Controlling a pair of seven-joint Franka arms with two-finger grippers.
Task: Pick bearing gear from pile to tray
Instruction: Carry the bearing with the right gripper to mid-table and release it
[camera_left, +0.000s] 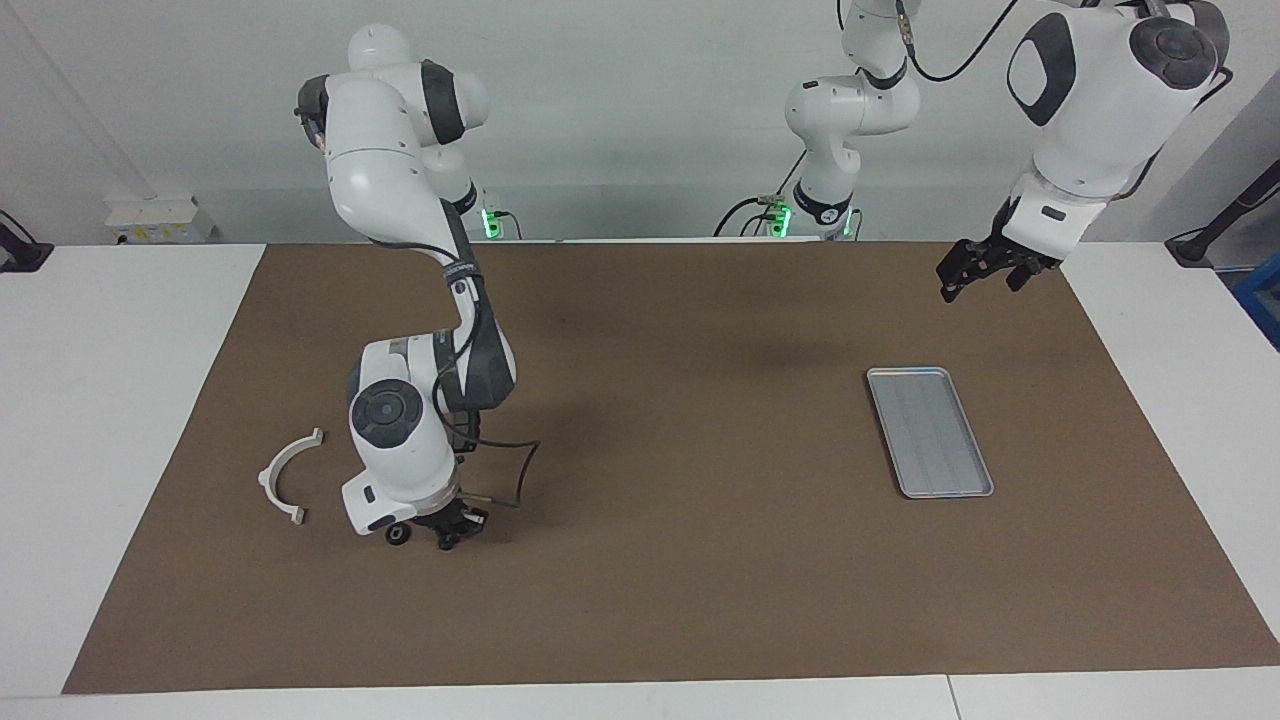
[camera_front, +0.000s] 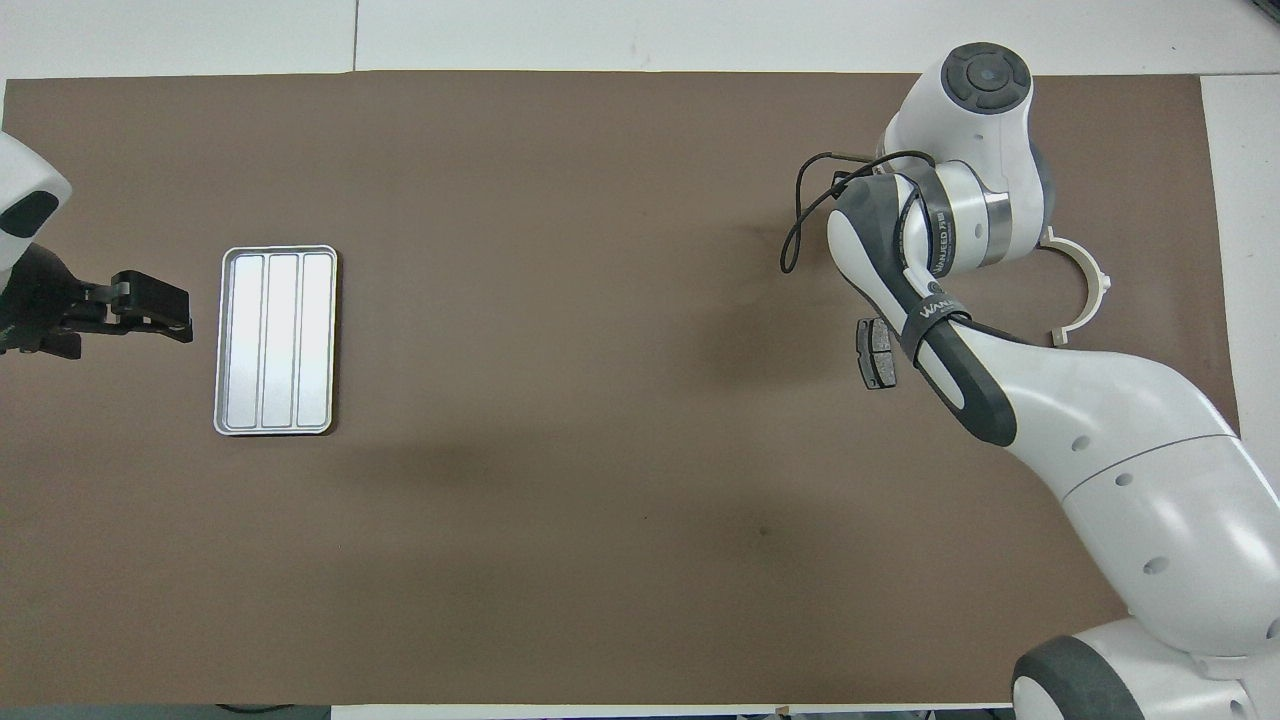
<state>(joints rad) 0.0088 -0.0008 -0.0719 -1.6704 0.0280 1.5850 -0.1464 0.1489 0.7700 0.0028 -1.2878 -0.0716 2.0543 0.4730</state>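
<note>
The pile lies at the right arm's end of the brown mat. Its white half-ring bracket (camera_left: 288, 475) (camera_front: 1085, 290) lies flat. One dark grey brake pad (camera_front: 877, 355) shows beside the right arm in the overhead view; the arm partly hides it in the facing view. A tiny black round piece (camera_left: 397, 535) sits on the mat, right beside my right gripper (camera_left: 452, 527), which is down at the mat. In the overhead view the right wrist hides that gripper. The silver-grey tray (camera_left: 930, 432) (camera_front: 276, 340) lies empty at the left arm's end. My left gripper (camera_left: 985, 270) (camera_front: 150, 305) waits raised beside the tray.
The brown mat (camera_left: 680, 420) covers most of the white table. A black cable (camera_left: 510, 480) loops from the right wrist down to the mat.
</note>
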